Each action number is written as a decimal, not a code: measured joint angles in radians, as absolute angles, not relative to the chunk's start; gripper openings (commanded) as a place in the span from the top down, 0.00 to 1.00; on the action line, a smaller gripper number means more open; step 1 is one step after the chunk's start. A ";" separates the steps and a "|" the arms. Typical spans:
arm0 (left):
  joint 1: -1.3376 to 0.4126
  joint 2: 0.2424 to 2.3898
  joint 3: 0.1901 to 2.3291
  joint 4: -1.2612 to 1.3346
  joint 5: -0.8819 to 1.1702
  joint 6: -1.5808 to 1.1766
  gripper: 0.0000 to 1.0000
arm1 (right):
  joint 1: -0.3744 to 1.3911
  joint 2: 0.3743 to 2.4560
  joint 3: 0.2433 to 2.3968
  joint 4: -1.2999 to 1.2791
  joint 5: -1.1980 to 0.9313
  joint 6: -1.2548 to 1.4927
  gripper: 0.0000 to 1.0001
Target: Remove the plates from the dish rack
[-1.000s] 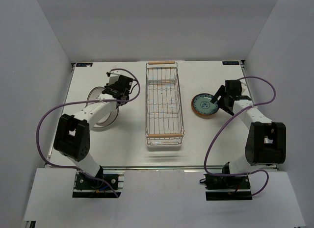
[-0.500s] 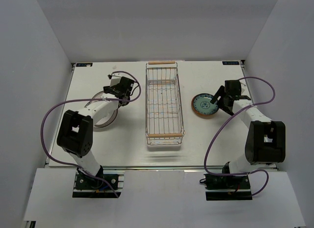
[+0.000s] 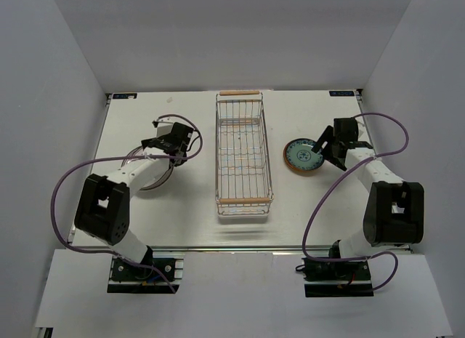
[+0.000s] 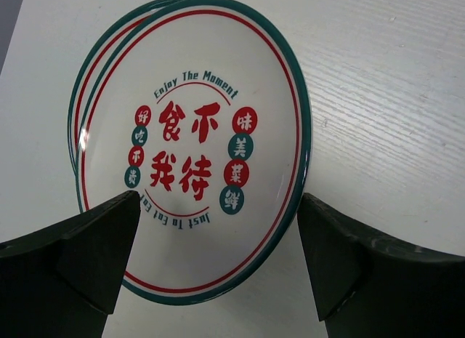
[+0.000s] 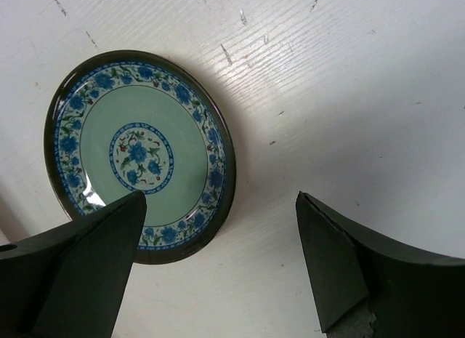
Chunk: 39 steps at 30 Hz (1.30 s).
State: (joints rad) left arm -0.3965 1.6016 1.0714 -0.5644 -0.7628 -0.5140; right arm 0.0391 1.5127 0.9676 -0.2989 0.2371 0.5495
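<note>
**Top view.**
- Dish rack (image 3: 244, 155): chrome wire with a wooden bar at each short end. It stands at the middle of the surface (image 3: 196, 214), its long sides running from near edge to far edge.
- White plates (image 3: 158, 179): left of the rack and apart from it, partly under the left arm (image 3: 134, 172).
- Teal plate (image 3: 301, 155): right of the rack, lying flat, with the right arm (image 3: 367, 171) reaching over its right rim.

**Left wrist view.**
- White plates: two, rimmed teal and red, the top one printed with red characters — stacked slightly offset, flat on the surface.
- Left fingers (image 4: 87, 258): spread wide over the stack's near edge, holding nothing.

**Right wrist view.**
- Teal plate: green centre, blue floral band, dark rim.
- Right fingers (image 5: 87, 265): spread wide, holding nothing — one tip overlaps the plate's rim, and I cannot tell whether it touches.
</note>
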 measured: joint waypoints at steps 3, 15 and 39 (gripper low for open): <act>-0.385 1.573 1.048 -0.562 -0.747 -0.521 0.02 | 0.039 1.501 0.973 -0.301 0.232 0.547 0.11; -0.342 1.559 1.042 -0.503 -0.632 -0.490 0.02 | 0.039 1.472 0.973 -0.317 0.217 0.546 0.11; -0.329 0.866 0.715 -0.183 -0.368 -0.421 0.02 | 0.040 1.263 0.941 -0.392 0.233 0.550 0.11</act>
